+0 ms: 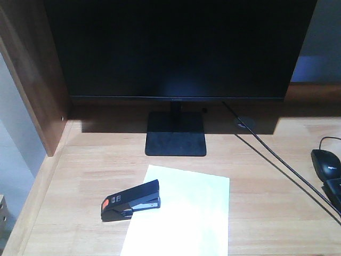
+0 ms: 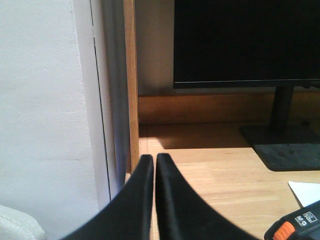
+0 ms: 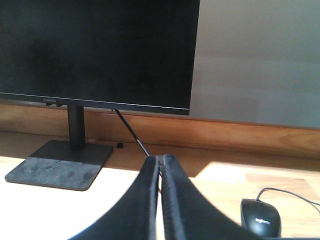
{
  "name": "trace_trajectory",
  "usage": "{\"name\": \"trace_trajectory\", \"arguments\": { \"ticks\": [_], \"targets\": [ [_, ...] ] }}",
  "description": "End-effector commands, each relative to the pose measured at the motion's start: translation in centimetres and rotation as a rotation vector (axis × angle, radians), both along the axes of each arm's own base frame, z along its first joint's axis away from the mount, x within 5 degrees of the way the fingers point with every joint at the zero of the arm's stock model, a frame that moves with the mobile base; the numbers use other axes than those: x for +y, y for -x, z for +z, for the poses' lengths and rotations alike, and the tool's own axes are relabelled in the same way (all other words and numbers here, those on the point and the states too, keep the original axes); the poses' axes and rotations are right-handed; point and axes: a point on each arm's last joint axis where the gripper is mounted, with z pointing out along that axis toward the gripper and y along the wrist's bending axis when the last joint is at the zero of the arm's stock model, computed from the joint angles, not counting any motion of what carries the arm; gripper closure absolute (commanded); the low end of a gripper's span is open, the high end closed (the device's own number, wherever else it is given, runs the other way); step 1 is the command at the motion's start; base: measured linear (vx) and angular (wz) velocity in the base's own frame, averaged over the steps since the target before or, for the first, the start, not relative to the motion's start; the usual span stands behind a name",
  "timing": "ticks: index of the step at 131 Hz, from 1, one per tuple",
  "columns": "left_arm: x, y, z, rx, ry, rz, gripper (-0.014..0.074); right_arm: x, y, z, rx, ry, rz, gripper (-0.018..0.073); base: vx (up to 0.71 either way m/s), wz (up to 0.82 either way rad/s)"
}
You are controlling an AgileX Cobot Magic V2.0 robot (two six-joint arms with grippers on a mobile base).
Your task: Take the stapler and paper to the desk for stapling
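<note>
Wooden desk [image 1: 80, 181], black stapler [image 1: 131, 200] overlapping white paper [image 1: 186, 213] (left edge), left hand [image 2: 154, 160] and right hand [image 3: 161, 161] clenched, empty.

The left gripper [image 2: 154, 162] fills the lower middle of the view, its two black fingers [image 2: 172, 200] pressed together with only a thin slit between them. Behind it lies the desk [image 2: 215, 172], sunlit wood turning to shadow toward the back. A wooden side panel [image 2: 130, 75] stands upright at the desk's left edge, with a pale wall [image 2: 45, 100] beyond it. The monitor [image 2: 245, 40] hangs dark at upper right, on its stand [image 2: 285, 145]. At the lower right corner, the stapler [image 2: 296, 226] shows its orange patch, with a paper [image 2: 306, 192] corner just behind it.
</note>
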Motion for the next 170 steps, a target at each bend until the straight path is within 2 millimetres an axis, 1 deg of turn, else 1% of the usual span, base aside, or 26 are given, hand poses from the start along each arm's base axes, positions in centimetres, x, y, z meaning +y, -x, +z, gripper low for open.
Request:
{"name": "trace_trajectory", "arguments": {
  "ticks": [1, 97, 109, 132, 153, 170],
  "targets": [
    [0.03, 0.06, 0.42, -0.076, 0.019, 0.002, 0.0603, -0.03, 0.10, 0.60, -0.084, 0.001, -0.005, 0.0561, 0.00, 0.00],
    [0.03, 0.06, 0.42, -0.076, 0.019, 0.002, 0.0603, -0.03, 0.10, 0.60, -0.084, 0.002, -0.005, 0.0561, 0.00, 0.00],
    [0.03, 0.06, 0.42, -0.076, 0.019, 0.002, 0.0603, -0.03, 0.10, 0.59, -0.088, 0.056, -0.008, 0.0561, 0.00, 0.00],
    [0.03, 0.06, 0.42, -0.076, 0.019, 0.002, 0.0603, -0.03, 0.08, 0.49, -0.070, -0.022, -0.004, 0.0561, 0.00, 0.00],
    [0.03, 0.06, 0.42, -0.076, 0.019, 0.002, 0.0603, -0.06, 0.08, 0.49, -0.070, -0.023, -0.008, 0.0561, 0.00, 0.00],
    [0.03, 0.06, 0.42, -0.076, 0.019, 0.002, 0.0603, -0.42, 0.06, 0.51, -0.071, -0.052, -0.072, 0.0561, 0.00, 0.00]
  ]
}}
